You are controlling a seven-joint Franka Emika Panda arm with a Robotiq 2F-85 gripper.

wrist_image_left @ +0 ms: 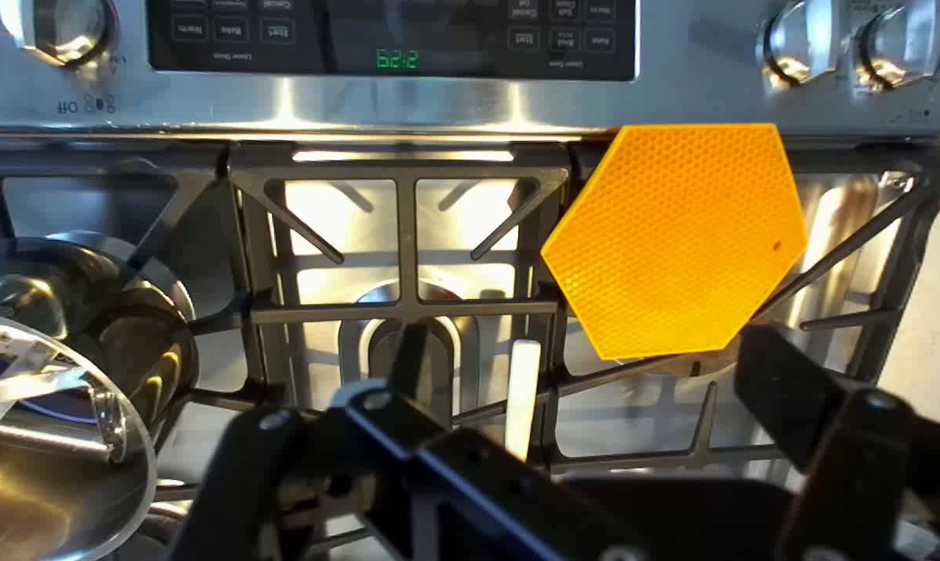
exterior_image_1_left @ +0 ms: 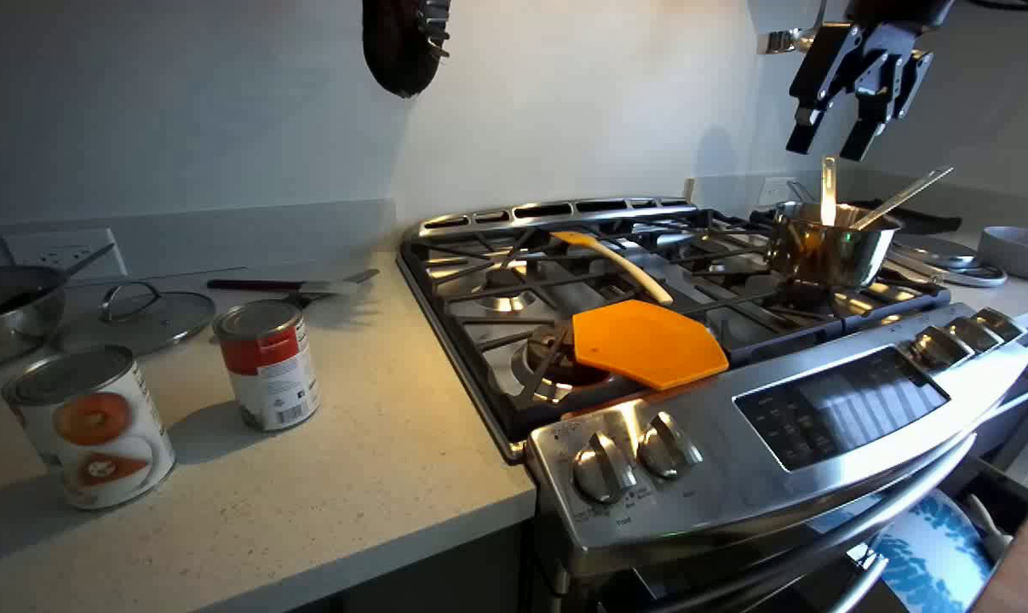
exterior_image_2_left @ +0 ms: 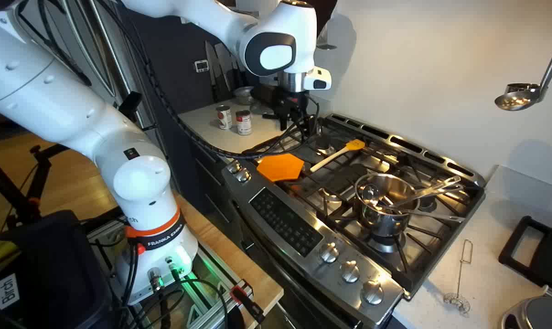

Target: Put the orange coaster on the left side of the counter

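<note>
The orange coaster [exterior_image_1_left: 650, 344] is a flat bright orange hexagon. It lies on the front grates of the stove, by the control panel, in both exterior views [exterior_image_2_left: 280, 167]. In the wrist view the whole coaster [wrist_image_left: 680, 241] shows, with a honeycomb texture. My gripper [exterior_image_1_left: 830, 146] is open and empty, high above the stove and apart from the coaster. In the wrist view the gripper's [wrist_image_left: 586, 362] fingers are spread wide, the coaster lying beyond them. The counter [exterior_image_1_left: 377, 477] is pale and speckled, beside the stove; it also shows in an exterior view [exterior_image_2_left: 232, 140].
Two tin cans [exterior_image_1_left: 267, 366] [exterior_image_1_left: 96, 426], a glass lid [exterior_image_1_left: 160, 323], a pan [exterior_image_1_left: 11, 306] and a dark-handled spatula [exterior_image_1_left: 267, 286] are on the counter. A spatula with a pale handle [exterior_image_1_left: 624, 268] lies behind the coaster. A steel pot [exterior_image_1_left: 829, 251] with utensils stands on the stove.
</note>
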